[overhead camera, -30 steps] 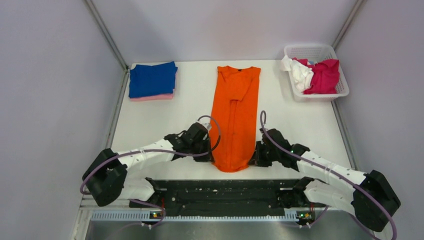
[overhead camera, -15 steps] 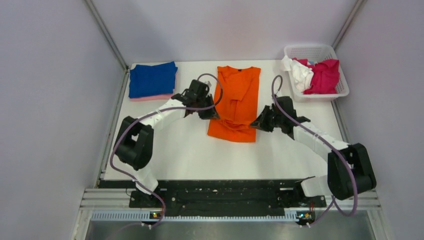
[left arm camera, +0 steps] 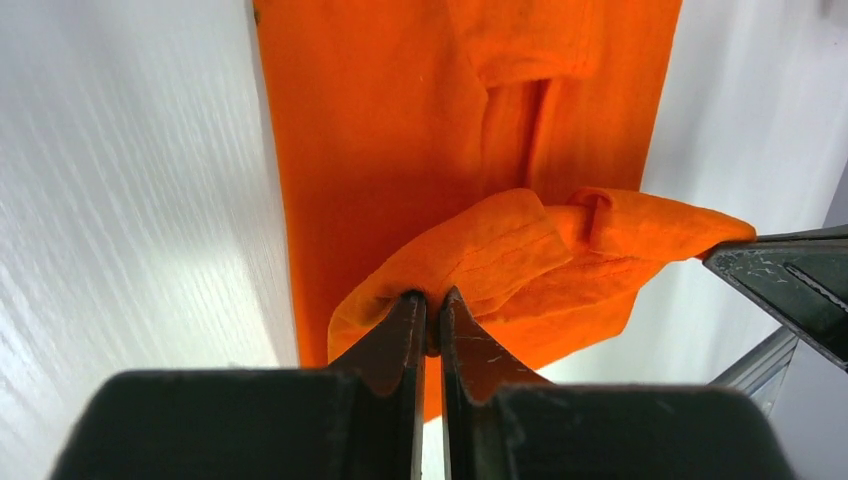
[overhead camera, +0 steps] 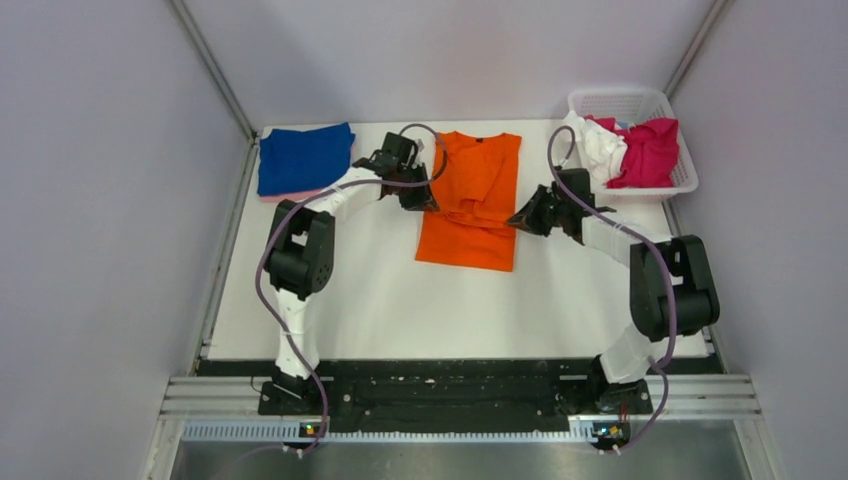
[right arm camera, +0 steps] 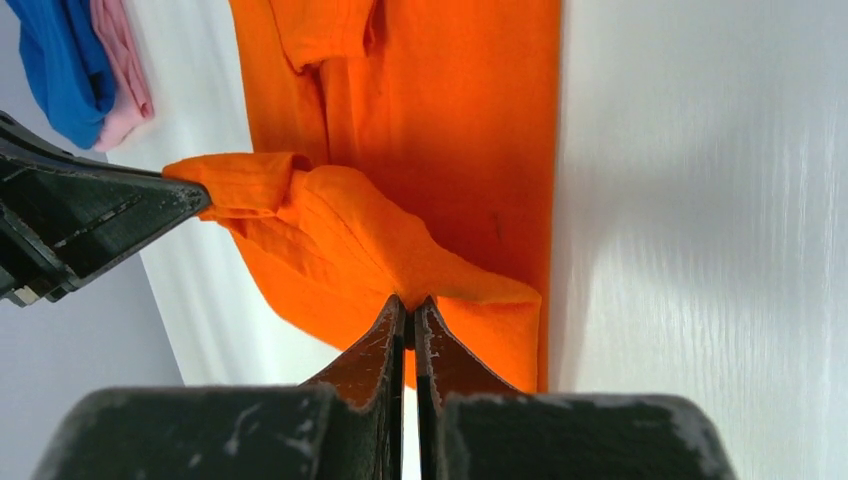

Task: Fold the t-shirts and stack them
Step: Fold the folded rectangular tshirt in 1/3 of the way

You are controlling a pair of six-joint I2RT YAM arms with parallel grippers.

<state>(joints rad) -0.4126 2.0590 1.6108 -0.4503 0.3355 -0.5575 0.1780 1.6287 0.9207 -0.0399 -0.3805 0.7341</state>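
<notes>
"Hem of the orange t-shirt (overhead camera: 470, 205): where is it, seen from above?"

"Raised and held over the shirt's own middle. The left gripper (overhead camera: 421, 203) pinches one corner at the shirt's left edge and the right gripper (overhead camera: 520, 221) pinches the other at its right edge, so the bottom half can double evenly toward the collar. I'd judge this bottom-to-collar fold to be partway through."

"Anything near them?"

"Just outboard of the left gripper lies the folded blue t-shirt (overhead camera: 303, 158), likely the stack to join. Beyond the right gripper, a white lattice basket (overhead camera: 625, 100) holds a magenta t-shirt (overhead camera: 652, 150) and a white t-shirt (overhead camera: 598, 148). Neither seems to block the way ahead."

"Left wrist camera?"

"Fingers are pressed together on a bunched orange corner. The hem sags across to the other gripper's tip, above flat cloth on the white table (left arm camera: 120, 200)."

"Right wrist?"

"Same: jaws closed on the opposite corner, hem slack toward the left gripper. Past it, a pink t-shirt (right arm camera: 120, 70) lies against the blue one."

"Risk?"

"That slack middle may crease unless both corners land level."
</notes>
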